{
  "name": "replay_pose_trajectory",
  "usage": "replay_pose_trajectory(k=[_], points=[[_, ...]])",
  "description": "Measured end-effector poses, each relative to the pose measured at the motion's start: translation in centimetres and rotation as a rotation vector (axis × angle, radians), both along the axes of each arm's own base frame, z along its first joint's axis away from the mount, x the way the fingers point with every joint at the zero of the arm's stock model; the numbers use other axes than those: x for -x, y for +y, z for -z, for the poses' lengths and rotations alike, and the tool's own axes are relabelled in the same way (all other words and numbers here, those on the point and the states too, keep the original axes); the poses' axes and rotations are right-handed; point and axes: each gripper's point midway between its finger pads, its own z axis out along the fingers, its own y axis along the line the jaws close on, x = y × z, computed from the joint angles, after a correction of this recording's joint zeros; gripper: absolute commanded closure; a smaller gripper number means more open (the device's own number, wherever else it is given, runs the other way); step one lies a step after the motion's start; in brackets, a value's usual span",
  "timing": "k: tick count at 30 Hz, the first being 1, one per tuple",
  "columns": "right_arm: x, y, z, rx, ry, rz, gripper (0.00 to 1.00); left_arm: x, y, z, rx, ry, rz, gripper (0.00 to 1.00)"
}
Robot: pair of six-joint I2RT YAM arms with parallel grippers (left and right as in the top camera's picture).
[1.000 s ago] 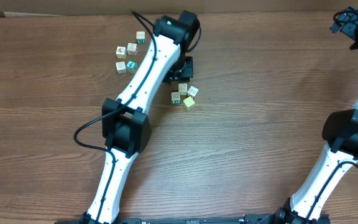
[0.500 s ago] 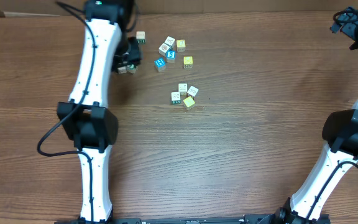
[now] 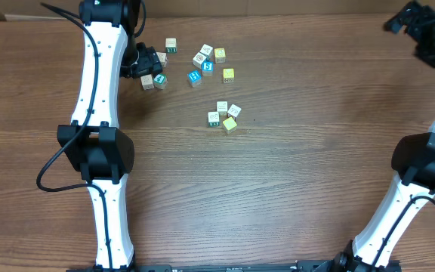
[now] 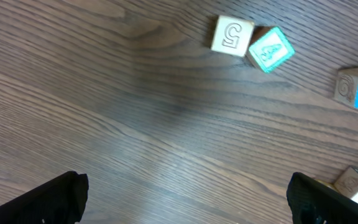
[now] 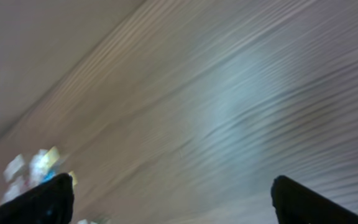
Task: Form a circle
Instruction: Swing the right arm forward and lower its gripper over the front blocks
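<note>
The circle (image 3: 223, 115), a tight ring of four tiny picture cubes in white, teal-marked and yellow, is seen on the brown wood-grain table (image 3: 293, 181), near the middle and slightly toward the far edge. A loose scatter of similar small cubes (image 3: 207, 64) is spread just beyond it, apart from the ring. The black left gripper (image 3: 149, 66), on a white arm, is placed over the far left part of the table, at the left end of the scatter and well apart from the circle. In the left wrist view its fingers (image 4: 61, 199) are spread wide with only bare table between them; nothing is gripped. A white cube marked 5 (image 4: 232, 36) and a teal picture cube (image 4: 270, 51), touching each other, are seen ahead of the fingers. The right gripper (image 3: 421, 30) is held over the far right corner, well away from all cubes. Its wrist view is blurred, but its fingers (image 5: 42, 199) are shown wide apart, with nothing held.
</note>
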Motion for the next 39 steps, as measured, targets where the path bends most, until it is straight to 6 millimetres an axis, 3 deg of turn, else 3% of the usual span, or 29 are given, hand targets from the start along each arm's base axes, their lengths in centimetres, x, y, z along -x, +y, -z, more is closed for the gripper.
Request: replay_pose_trajectory(k=[2,6,10,15,18,21,28,33,39], points=[[0.7,2.5,0.0,-0.056,0.010,-0.103,0.12,0.0,0.1,0.0,-0.002,0.000,0.000,0.00],[1.6,8.0,0.2,-0.085,0.035,-0.297,0.33,0.0,0.1,0.0,-0.005,0.000,0.000,0.00],[1.8,14.9,1.2,-0.055,0.060,-0.479,0.39,0.0,0.1,0.0,-0.008,-0.001,0.000,0.00],[3.8,22.5,4.0,0.023,0.162,-0.659,0.35,0.0,0.1,0.0,-0.009,-0.001,0.000,0.00],[5.0,25.6,5.1,0.061,0.212,-0.707,0.34,0.0,0.1,0.0,-0.009,-0.001,0.000,0.00],[6.4,26.7,6.4,0.122,0.285,-0.704,0.33,0.0,0.1,0.0,-0.009,-0.001,0.000,0.00],[10.9,26.1,7.8,0.220,0.419,-0.687,0.34,0.0,0.1,0.0,-0.009,-0.001,0.000,0.00],[10.1,28.5,8.8,0.273,0.327,-0.736,0.30,0.0,0.1,0.0,-0.009,-0.001,0.000,0.00],[10.2,33.0,12.2,0.319,0.245,-0.876,0.31,0.0,0.1,0.0,-0.009,-0.001,0.000,0.00]])
